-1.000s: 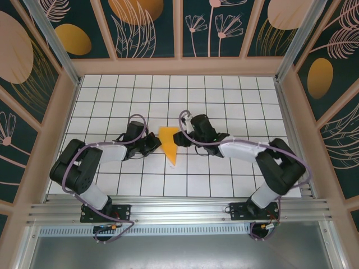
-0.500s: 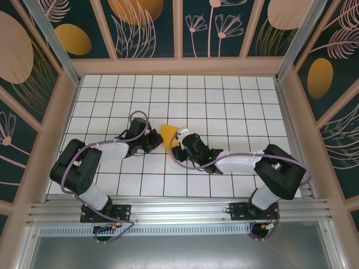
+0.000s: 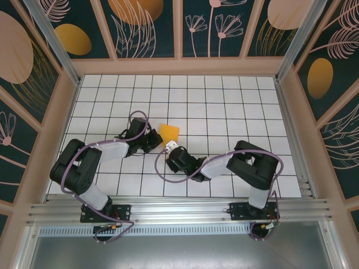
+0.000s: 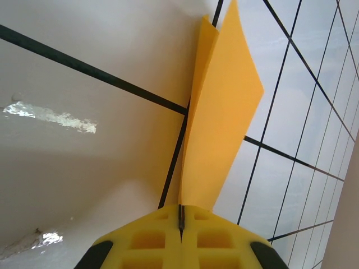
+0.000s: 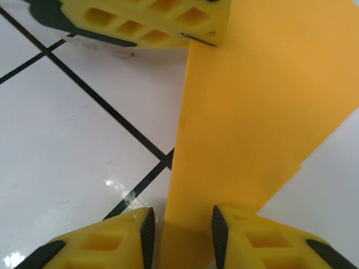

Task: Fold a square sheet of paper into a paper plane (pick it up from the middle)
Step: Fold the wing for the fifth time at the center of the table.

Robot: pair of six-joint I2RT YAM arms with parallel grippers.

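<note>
Left arm: upper link leans out toward the table's left edge, elbow folded tight, forearm running low to the right across the white grid table. The left gripper is at the left edge of the paper sheet. Left wrist view: left gripper has its yellow fingers pressed together, clamped on the bottom edge of the paper sheet. The sheet is folded, with two orange-yellow layers rising from the pinch and splaying slightly at the top. Right arm: elbow bent high near the table's right side, forearm stretched low to the left along the near half, and the cable loops beside it. The right gripper is at the sheet's near end. Right wrist view: right gripper has its jaws apart, not clamped, and the paper sheet runs face-on down into the gap between them. The left gripper's fingers are at the sheet's left side, right on its edge. The sheet sits about mid-table, slightly toward the left edge. It is a small wedge shape from above, between the two grippers, with its right side free. Whether its lower edge touches the table I cannot tell.
</note>
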